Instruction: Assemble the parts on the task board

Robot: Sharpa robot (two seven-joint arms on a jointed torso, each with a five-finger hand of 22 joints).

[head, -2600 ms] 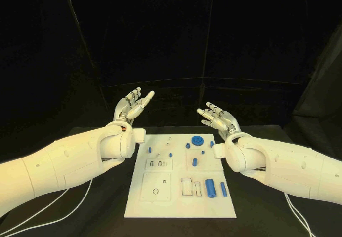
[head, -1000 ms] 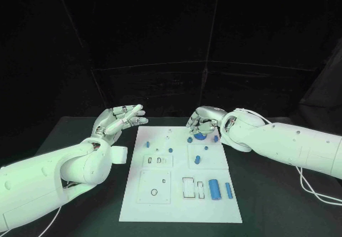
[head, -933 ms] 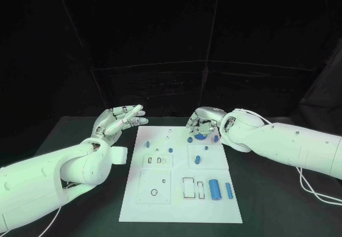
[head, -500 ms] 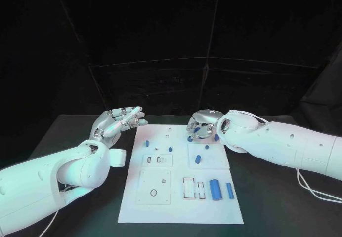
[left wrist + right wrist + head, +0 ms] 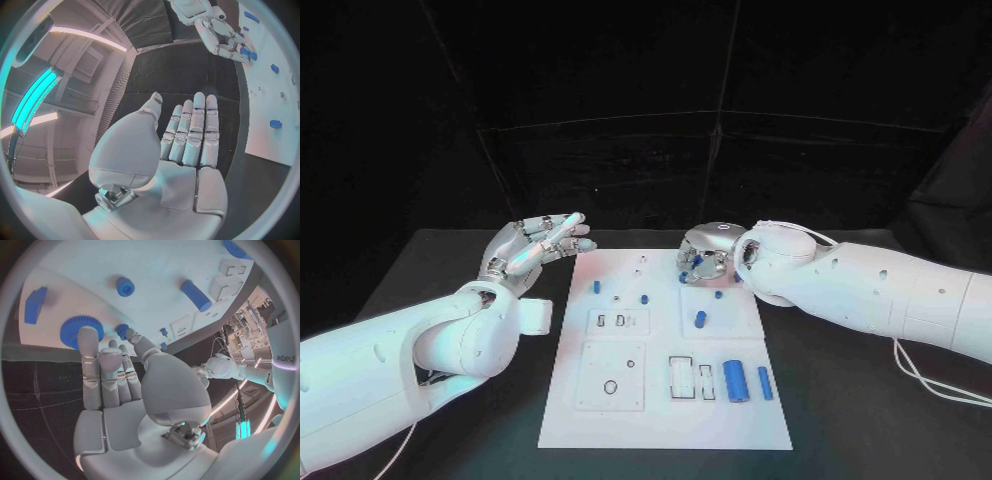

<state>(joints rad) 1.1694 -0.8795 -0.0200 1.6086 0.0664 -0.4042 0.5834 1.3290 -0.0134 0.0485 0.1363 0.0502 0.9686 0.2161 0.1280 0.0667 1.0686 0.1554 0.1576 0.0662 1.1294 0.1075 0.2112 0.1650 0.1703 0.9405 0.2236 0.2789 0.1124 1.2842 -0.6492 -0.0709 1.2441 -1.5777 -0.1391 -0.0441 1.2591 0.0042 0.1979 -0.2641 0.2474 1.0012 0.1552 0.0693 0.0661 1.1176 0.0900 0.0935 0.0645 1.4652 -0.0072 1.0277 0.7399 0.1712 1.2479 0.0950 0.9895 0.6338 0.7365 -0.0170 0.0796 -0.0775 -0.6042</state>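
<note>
The white task board (image 5: 661,420) lies in the middle of the table. My right hand (image 5: 705,257) reaches down over its far right corner. In the right wrist view its fingertips (image 5: 88,336) rest on a large blue gear (image 5: 74,329) that lies flat on the board (image 5: 156,270), with the thumb beside a smaller blue gear (image 5: 122,330). No pinch on the gear is visible. My left hand (image 5: 537,245) is raised beside the board's far left corner, palm facing sideways, fingers straight and empty (image 5: 187,145). Loose blue parts include two rods (image 5: 736,381) and a short peg (image 5: 700,320).
Small blue pieces (image 5: 596,287) stand near the board's far left side. White blocks and slots (image 5: 679,378) sit at its near middle. Black table (image 5: 862,400) surrounds the board on all sides.
My right hand has come down from a raised, open pose onto the gear at the board's far right. The left hand has stayed raised beside the board.
</note>
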